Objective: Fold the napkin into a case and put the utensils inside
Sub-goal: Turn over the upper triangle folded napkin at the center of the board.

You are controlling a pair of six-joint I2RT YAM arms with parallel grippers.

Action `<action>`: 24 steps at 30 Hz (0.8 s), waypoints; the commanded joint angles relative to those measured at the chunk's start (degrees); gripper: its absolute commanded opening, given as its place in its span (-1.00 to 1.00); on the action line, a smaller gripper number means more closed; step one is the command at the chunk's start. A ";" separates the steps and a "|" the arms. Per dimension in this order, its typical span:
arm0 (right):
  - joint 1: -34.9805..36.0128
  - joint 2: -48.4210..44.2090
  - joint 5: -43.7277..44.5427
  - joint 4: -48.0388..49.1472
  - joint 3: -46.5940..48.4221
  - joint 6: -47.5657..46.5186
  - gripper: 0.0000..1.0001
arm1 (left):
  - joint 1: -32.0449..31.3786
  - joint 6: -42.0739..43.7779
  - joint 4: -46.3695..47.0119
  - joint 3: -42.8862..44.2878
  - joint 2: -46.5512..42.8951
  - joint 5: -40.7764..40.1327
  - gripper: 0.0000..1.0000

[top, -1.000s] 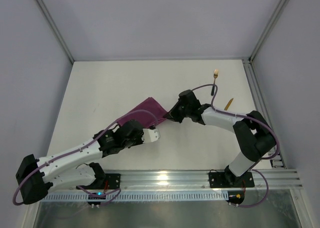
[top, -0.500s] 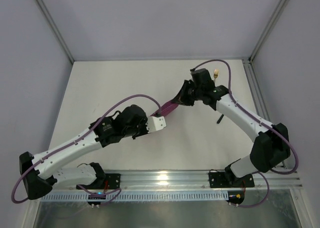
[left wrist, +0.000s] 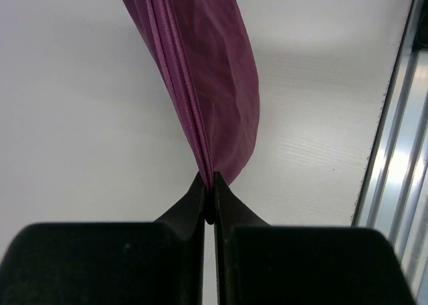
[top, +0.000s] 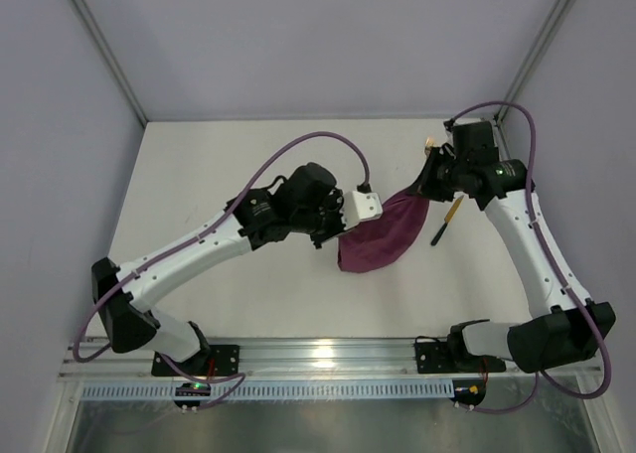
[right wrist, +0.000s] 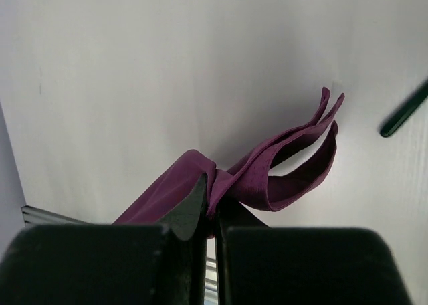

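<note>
Above the right half of the tabletop (top: 219, 175), the napkin (top: 383, 232) hangs between my two jaws as a sagging magenta-purple sheet, not folded into a case. My left jaws are closed on its left edge, and my right jaws are closed on its far right end, so the cloth runs slanted from one to the other. From the top view I cannot tell if its lowest fold touches the tabletop.

Seen from my left wrist, the two fingers meet with only the thin hem pressed between them. The hem goes straight away from the tips, and the cloth (left wrist: 221, 71) bulges to the right of it. A metal rail (left wrist: 394, 151) runs along the right side of this view.

Seen from my right wrist, the jaws are pinched on a bunched part of the cloth (right wrist: 267, 171), which leaves them in several loose layers with the ends pointing up and to the right. A dark handle (right wrist: 404, 111) lies on the tabletop at the right edge, apart from the cloth; from this view I cannot tell which utensil it is.

From above, the knife (top: 446, 223) lies on the tabletop just beside the right side of the napkin, outside it. Of the fork (top: 429, 143) only a small gold part shows next to my right wrist.
</note>
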 commanded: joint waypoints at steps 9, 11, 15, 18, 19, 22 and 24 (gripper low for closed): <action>-7.70 1.47 10.45 -11.26 9.45 -12.45 -0.92 | -3.93 -9.81 1.92 8.71 9.52 14.44 -1.00; -7.62 3.32 9.83 -11.09 10.68 -12.54 -0.93 | -3.76 -10.25 3.14 8.36 11.01 15.40 -1.00; -7.01 8.68 10.10 -10.12 13.23 -11.84 -0.93 | -1.30 -13.41 7.79 5.20 12.07 19.27 -1.00; -2.88 14.91 11.24 -9.68 16.74 -10.79 -0.92 | 2.39 -16.57 11.13 2.48 12.34 22.18 -1.00; -1.39 18.76 11.85 -9.68 18.14 -10.52 -0.93 | 3.35 -17.19 12.11 1.60 12.16 22.36 -1.00; 2.57 24.75 14.75 -9.42 24.65 -8.68 -0.92 | 7.66 -18.60 14.92 -1.83 11.02 25.16 -1.00; 4.68 30.20 16.24 -8.72 29.65 -7.62 -0.93 | 12.03 -20.09 16.33 -4.55 9.97 28.31 -1.00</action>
